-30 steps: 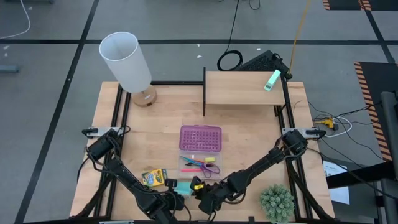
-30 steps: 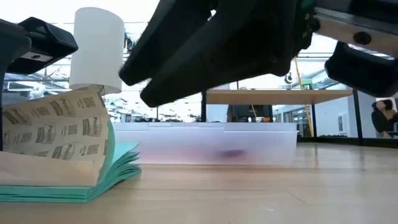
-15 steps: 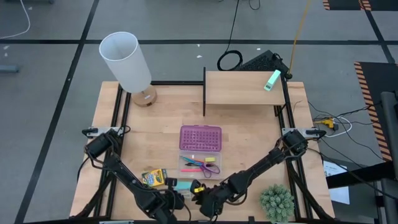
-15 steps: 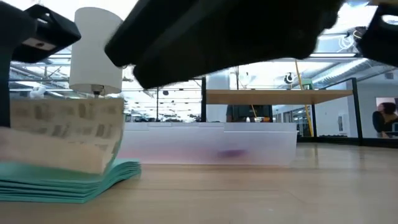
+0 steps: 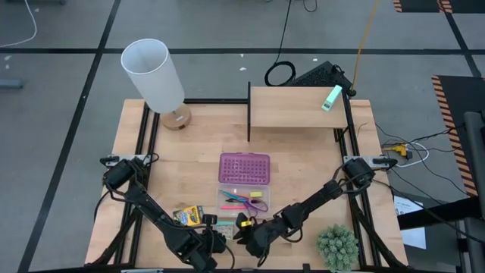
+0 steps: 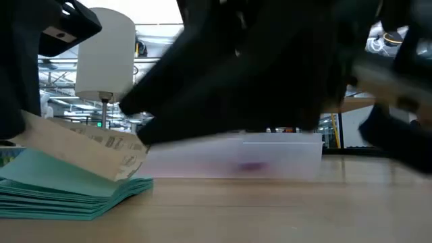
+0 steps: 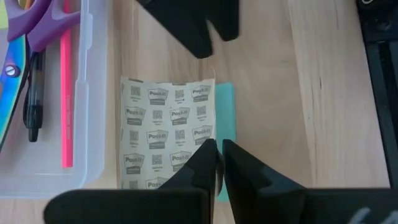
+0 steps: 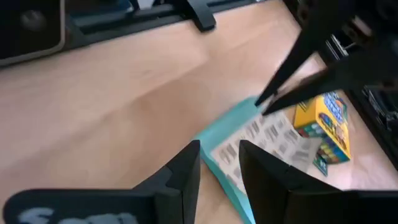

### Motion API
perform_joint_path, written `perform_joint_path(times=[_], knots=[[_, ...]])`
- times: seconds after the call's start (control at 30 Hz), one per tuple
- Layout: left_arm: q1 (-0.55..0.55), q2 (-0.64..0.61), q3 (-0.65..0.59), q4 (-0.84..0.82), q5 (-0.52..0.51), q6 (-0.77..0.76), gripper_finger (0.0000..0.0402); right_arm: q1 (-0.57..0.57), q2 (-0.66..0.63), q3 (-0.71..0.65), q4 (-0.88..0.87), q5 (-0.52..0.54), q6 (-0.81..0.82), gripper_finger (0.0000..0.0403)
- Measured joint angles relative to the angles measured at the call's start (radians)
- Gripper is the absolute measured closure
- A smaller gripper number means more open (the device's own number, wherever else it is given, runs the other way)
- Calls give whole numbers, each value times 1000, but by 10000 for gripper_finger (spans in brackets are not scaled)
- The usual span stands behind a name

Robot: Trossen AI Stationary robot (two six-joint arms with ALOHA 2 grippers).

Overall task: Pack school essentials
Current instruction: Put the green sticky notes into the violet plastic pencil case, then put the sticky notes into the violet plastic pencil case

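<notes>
The pale patterned pack (image 5: 224, 225) lies near the table's front edge, a printed sheet (image 7: 168, 134) over a stack of mint-green notes (image 6: 74, 196). My left gripper (image 7: 218, 154) is shut on that sheet. My right gripper (image 8: 217, 158) stands open just to the right of the pack, touching nothing. The yellow-green crayon box (image 5: 188, 216) lies flat to the pack's left. The clear case's tray (image 5: 244, 199) holds purple-handled scissors (image 7: 37, 25), a pink pen (image 7: 64, 93) and a dark pen (image 7: 31, 93). Its purple studded lid (image 5: 244, 168) lies open behind the tray. My left gripper pinches the printed sheet's near edge (image 7: 205, 148) between its two fingertips, coming from the table's near-left side. The held end is raised (image 6: 40, 128). The sheet slopes down to its other end (image 6: 128, 158), which rests on the mint-green stack.
A white-shaded lamp (image 5: 155, 76) stands at the far left. A wooden shelf (image 5: 295, 106) at the far right carries a mint-green block (image 5: 330, 97). A green spiky plant (image 5: 337, 246) sits at the near right corner. Bare wood shows between the case and the shelf.
The printed sheet stood arched high over the mint-green stack, then came down. It now lies slanted, with one end on the stack. My right gripper has come down a little and tilted, filling more of the low view.
</notes>
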Motion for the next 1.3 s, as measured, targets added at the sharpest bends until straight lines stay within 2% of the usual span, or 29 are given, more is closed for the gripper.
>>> perform_joint_path(times=[0.33,0.57,0.97,1.03,1.13,1.3], knots=[[4,0,0,-5,0,15,371,-9,-1,-36,150,-4,79,298],[5,0,0,-4,0,15,371,-13,-1,-37,168,-47,205,298],[-2,0,0,30,-1,-23,367,-13,-1,-37,136,-20,217,298],[-15,6,0,69,-8,-4,353,-13,-1,-37,131,-20,235,298],[-46,26,-1,61,-49,13,311,-14,-1,-37,131,-20,264,298],[-71,34,-1,29,-137,-102,227,-25,-1,-37,118,25,380,298]])
